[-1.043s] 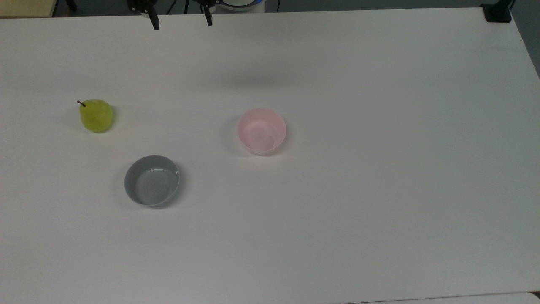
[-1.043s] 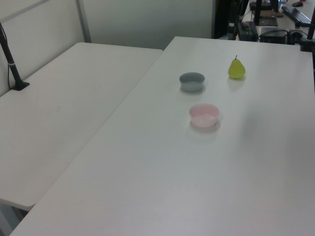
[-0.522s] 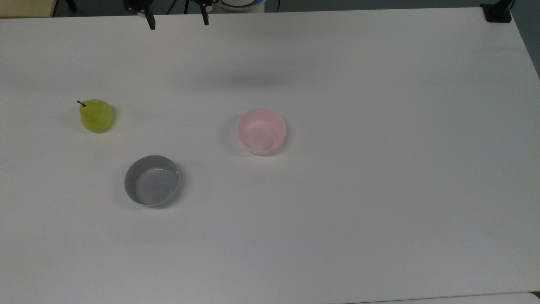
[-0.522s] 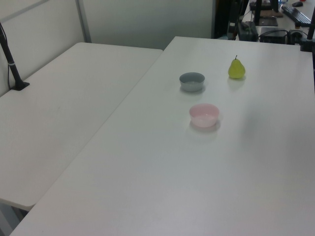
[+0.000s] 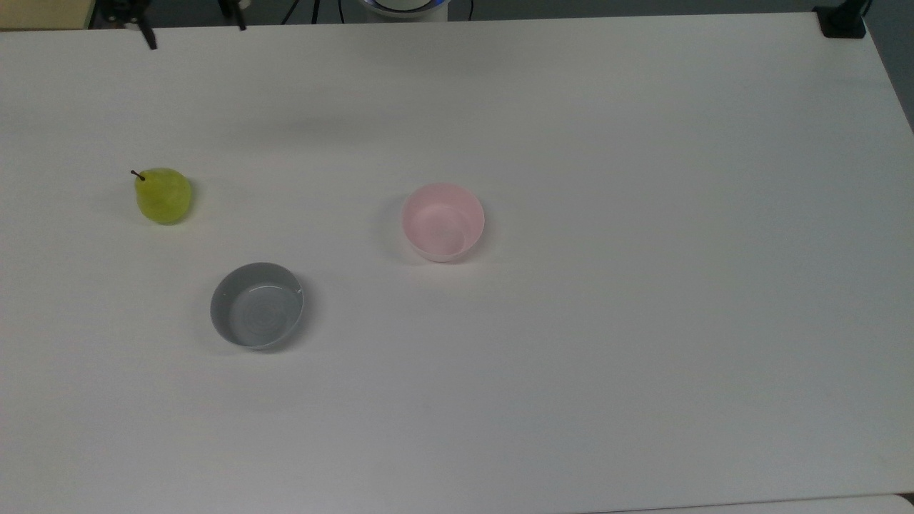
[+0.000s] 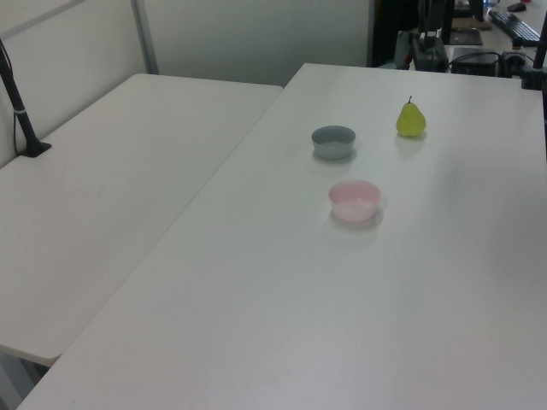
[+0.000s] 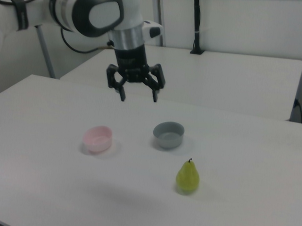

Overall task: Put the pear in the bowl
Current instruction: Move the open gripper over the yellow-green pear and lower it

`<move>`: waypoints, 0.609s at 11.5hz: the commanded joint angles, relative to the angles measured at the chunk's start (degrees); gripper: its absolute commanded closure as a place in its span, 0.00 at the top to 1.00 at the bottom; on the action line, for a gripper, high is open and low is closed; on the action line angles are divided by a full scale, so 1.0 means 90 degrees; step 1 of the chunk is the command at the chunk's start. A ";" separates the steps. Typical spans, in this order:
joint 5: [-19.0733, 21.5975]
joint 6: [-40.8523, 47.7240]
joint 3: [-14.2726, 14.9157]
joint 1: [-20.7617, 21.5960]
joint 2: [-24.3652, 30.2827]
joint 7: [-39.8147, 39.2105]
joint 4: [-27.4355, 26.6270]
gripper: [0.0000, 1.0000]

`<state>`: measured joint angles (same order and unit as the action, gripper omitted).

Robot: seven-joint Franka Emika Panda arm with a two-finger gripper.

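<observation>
While the pear [image 5: 163, 195] stays put, the wide-open, empty hand [image 7: 138, 96] has shifted toward the top view's left.

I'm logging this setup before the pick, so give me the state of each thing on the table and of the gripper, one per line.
pear: upright on the table, stem up, not held, apart from both bowls.
pink bowl: upright, empty.
grey bowl: upright, empty.
gripper: open, holding nothing, in the air above the table.
</observation>
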<state>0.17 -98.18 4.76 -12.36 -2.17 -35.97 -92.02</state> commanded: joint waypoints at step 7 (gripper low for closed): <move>-0.0038 -0.1745 0.0037 -0.0969 -0.1213 0.0167 -0.0567 1.00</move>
<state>0.11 -110.22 5.08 -19.98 -10.82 -36.02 -96.65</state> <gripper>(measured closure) 0.000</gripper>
